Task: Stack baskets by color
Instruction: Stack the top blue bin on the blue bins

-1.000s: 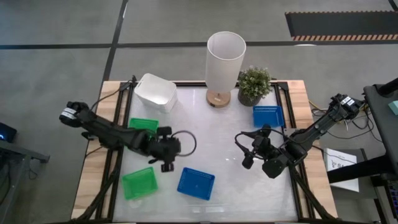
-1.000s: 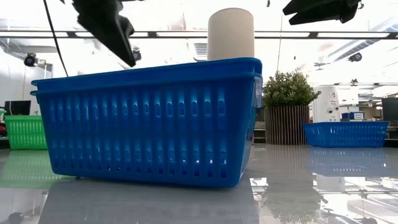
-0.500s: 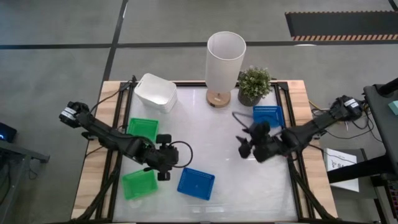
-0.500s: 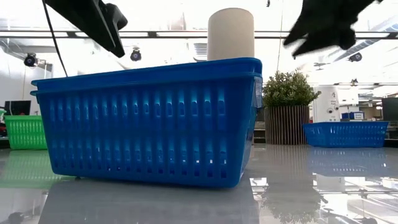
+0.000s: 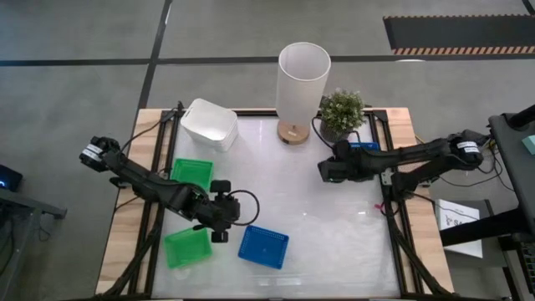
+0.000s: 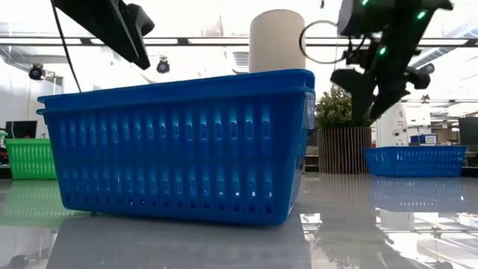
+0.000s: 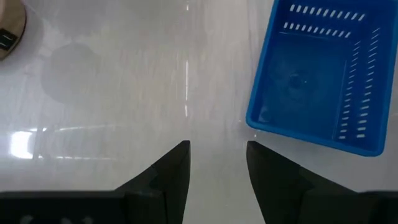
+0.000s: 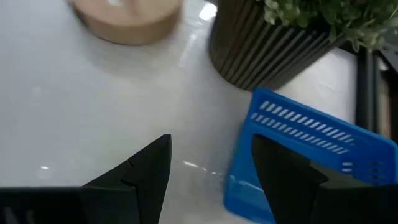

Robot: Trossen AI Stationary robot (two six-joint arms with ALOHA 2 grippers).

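**Right Arm Lining Up on the Far Blue Basket**

Glossy white tabletop (image 5: 309, 209) is carrying the work, with a tall white lamp (image 5: 303, 79) and a potted plant (image 5: 341, 114) standing at its far edge.

The right gripper (image 5: 328, 170) is hovering beside the far blue basket (image 5: 361, 148), which is sitting on the table just in front of the plant. Its fingers are standing apart and holding nothing; in the right wrist view the basket's near wall (image 8: 311, 162) is showing just past one finger, which suggests the arm is positioning for a grip on that wall.

The left gripper (image 5: 219, 216) is waiting with fingers apart and empty, between the near green basket (image 5: 187, 247) and the near blue basket (image 5: 263, 246). By the low view, the near blue basket is looking like two nested together, so the far one probably belongs on top of it.

A second green basket (image 5: 192, 171) is lying further back on the left. The white baskets (image 5: 209, 124) are sitting nested at the far left corner.
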